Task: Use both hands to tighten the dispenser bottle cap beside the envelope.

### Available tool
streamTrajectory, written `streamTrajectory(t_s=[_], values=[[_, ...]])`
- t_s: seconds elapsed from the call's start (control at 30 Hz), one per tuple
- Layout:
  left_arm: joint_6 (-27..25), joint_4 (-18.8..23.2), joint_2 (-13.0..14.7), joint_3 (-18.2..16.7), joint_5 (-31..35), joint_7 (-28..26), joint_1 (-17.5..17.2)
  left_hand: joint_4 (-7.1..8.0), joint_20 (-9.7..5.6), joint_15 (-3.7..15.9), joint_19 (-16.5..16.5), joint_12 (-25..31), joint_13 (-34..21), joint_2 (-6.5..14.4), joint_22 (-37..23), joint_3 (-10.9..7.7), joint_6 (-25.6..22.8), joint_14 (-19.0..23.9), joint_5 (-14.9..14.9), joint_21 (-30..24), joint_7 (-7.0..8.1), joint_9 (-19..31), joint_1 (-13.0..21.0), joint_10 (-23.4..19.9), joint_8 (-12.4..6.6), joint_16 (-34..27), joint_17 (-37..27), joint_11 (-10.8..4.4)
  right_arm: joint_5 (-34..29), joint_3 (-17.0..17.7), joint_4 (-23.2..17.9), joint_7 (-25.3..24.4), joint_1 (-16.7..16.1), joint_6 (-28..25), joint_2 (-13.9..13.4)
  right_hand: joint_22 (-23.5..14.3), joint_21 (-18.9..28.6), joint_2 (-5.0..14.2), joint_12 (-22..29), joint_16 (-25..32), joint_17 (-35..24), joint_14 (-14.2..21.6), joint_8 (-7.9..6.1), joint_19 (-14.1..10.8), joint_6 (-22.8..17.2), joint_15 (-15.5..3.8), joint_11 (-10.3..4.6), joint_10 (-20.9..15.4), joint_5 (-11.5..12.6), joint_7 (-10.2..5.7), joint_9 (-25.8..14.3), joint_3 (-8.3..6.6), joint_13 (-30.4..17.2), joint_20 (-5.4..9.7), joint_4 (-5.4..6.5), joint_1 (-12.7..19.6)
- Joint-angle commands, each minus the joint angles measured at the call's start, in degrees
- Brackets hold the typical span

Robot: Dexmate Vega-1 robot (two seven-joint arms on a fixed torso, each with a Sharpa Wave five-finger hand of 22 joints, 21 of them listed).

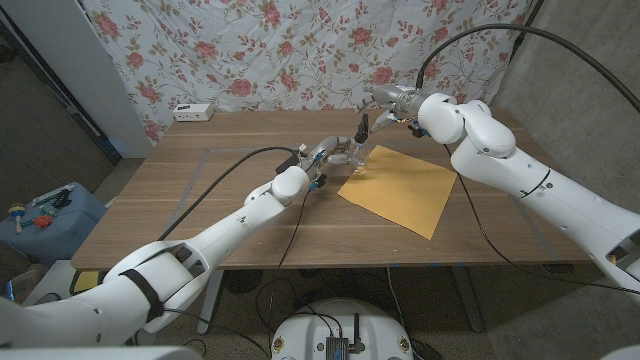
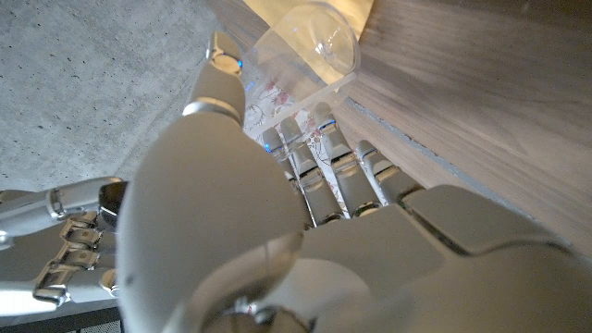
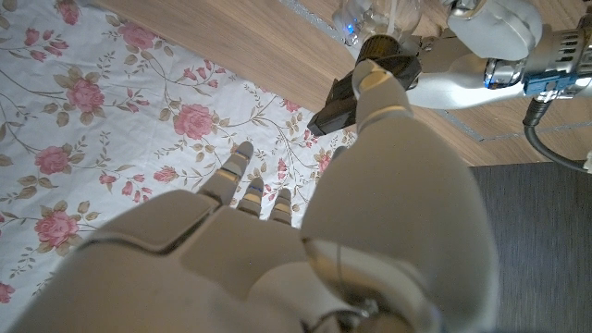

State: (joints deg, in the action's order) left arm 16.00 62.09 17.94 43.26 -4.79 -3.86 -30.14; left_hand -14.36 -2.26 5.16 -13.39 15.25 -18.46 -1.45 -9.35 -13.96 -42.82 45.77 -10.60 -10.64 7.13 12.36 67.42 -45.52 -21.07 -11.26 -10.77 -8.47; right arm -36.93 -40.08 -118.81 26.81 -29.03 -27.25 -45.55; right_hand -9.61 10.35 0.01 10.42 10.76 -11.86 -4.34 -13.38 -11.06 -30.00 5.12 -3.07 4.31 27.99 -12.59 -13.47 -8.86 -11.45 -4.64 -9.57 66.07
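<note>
A clear dispenser bottle (image 1: 357, 160) is seen standing upright on the wooden table (image 1: 200, 200), at about 12 o'clock from the table's middle, touching or just beside the far left corner of a yellow-brown envelope (image 1: 400, 186). The envelope lies flat, spreading from the bottle toward 4 o'clock.

The left robot hand (image 1: 322, 155) is brought in from 8 o'clock and is closed around the bottle's clear body; in the left wrist view its fingers (image 2: 319, 157) are seen wrapped against the transparent wall of the bottle (image 2: 310, 46). The right robot hand (image 1: 375, 112) is held above the bottle from 1 o'clock, and its thumb is set on the dark cap (image 1: 362, 128); in the right wrist view the thumb (image 3: 375, 79) is seen pressed against the black cap (image 3: 388, 51), with the other fingers spread apart.

A white power strip (image 1: 193, 112) is seen at the table's far left edge, toward 10 o'clock, in front of a floral cloth (image 1: 300, 50).
</note>
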Motion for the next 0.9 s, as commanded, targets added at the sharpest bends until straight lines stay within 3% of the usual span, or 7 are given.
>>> streamTrajectory(t_s=[0.03, 0.33, 0.47, 0.67, 0.9], values=[[0.02, 0.61, 0.35, -0.21, 0.01, -0.07, -0.32, 5.60, 0.02, 3.82, -0.34, 0.20, -13.93, 7.69, -0.16, -6.12, -9.78, 0.52, -0.32, 0.07, -2.33, 0.26, -5.85, -5.36, -0.35, -0.23, -0.24, -0.66, 0.75, -0.99, 0.89, 0.63, 1.01, -0.26, 0.00, -0.03, 0.19, -0.11, 0.56, 0.34, -0.23, -0.38, -0.50, 0.14, -0.66, 0.05, -0.01, 0.69, 0.28, -0.21, -0.07, 0.10, -0.17, -0.04, 0.23, 0.55], [0.19, 0.61, 0.30, -0.21, 0.05, -0.08, -0.37, 5.61, 0.08, 3.95, -0.36, 0.20, -13.95, 7.73, -0.17, -6.12, -9.66, 0.54, -0.31, 0.06, -2.33, 0.26, -5.86, -5.36, -0.29, -0.27, -0.28, -0.66, 1.78, -1.38, 1.10, 2.41, 2.05, -1.60, 0.10, -0.04, 0.29, -0.47, 0.53, 0.42, -0.26, -0.62, -0.44, 0.05, -0.65, 0.68, 0.52, 1.13, 0.21, -0.20, -0.03, 0.52, -0.17, -0.33, 0.76, -0.06], [0.19, 0.85, 0.40, -0.22, 0.08, -0.10, -0.51, 5.58, 0.14, 3.89, -0.36, 0.20, -13.98, 7.76, -0.17, -6.15, -9.68, 0.47, -0.33, 0.06, -2.31, 0.27, -5.81, -5.33, -0.30, -0.26, -0.29, -0.62, 1.87, -1.93, 1.00, 3.75, 2.89, -2.84, 0.29, -0.05, 0.33, -0.71, 0.58, 0.48, -0.28, -0.78, -0.33, 0.03, -0.51, 0.99, 1.51, 1.31, 0.08, -0.17, 0.03, 0.91, -0.17, -0.46, 1.22, -0.76], [0.26, 1.03, 0.42, -0.20, 0.19, -0.20, -0.65, 5.59, 0.15, 3.94, -0.40, 0.23, -13.98, 7.74, -0.17, -6.15, -9.68, 0.49, -0.33, 0.05, -2.28, 0.27, -5.83, -5.40, -0.29, -0.26, -0.28, -0.65, 2.76, -2.20, 0.86, 4.57, 3.58, -3.60, 0.25, -0.06, 0.47, -1.19, 0.71, 0.62, -0.35, -1.04, 0.13, -0.25, 0.17, 1.40, 3.05, 1.53, -0.24, -0.10, 0.28, 1.80, -0.19, 0.78, 2.18, -2.58], [0.04, 1.44, 0.55, -0.19, 0.29, -0.18, -0.74, 5.55, 0.15, 3.89, -0.40, 0.22, -14.01, 7.72, -0.17, -6.17, -9.77, 0.45, -0.34, 0.05, -2.32, 0.27, -5.79, -5.35, -0.32, -0.24, -0.27, -0.86, 3.17, -2.51, 0.34, 4.60, 3.83, -4.73, 0.06, -0.04, 0.66, -1.36, 0.92, 0.82, -0.40, -0.93, 0.36, -0.83, 0.38, 1.23, 3.76, 1.29, -0.51, -0.04, 0.45, 2.46, -0.20, 1.69, 2.98, -4.18]])
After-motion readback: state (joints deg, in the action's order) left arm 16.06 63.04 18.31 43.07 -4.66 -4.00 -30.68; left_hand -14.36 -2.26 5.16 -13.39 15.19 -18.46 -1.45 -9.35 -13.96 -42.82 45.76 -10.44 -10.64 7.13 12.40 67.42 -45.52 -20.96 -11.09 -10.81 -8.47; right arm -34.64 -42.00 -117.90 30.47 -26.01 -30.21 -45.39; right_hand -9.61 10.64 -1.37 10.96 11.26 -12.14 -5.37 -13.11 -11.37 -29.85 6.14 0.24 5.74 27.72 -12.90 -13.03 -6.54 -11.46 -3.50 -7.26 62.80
